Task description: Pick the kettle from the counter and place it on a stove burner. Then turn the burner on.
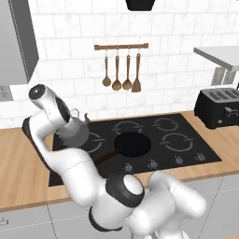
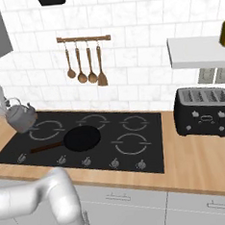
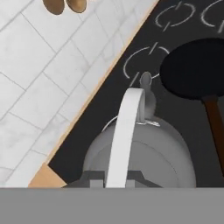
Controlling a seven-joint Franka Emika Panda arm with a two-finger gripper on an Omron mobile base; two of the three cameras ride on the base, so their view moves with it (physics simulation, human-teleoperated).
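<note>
No brand, label or writing can be read on anything here. The kettle (image 2: 21, 117) hangs off the surface at the left end of the black cooktop (image 2: 152, 154), its spout toward the middle of the glass. In the left base view the kettle (image 1: 74, 130) sits just below the arm's wrist, over the left front ring. The hand (image 3: 117, 178) is right above the kettle (image 3: 148, 153), and the arched handle (image 3: 124, 135) runs straight up between the two finger tips; they stand close on either side of it, clamped on the handle. The stove burner (image 2: 45, 130) is the broken white ring at the left of the cooktop, and the kettle is at its left edge, above it rather than resting on it as far as can be told. A black frying pan (image 2: 81, 138) lies just right of that ring, its brown handle (image 2: 46, 148) pointing left toward the front. The table (image 2: 205, 159) of tan wood carries a black toaster (image 2: 203, 111) well to the right. Wooden utensils (image 2: 84, 66) hang from a rail on the white tiled wall.
</note>
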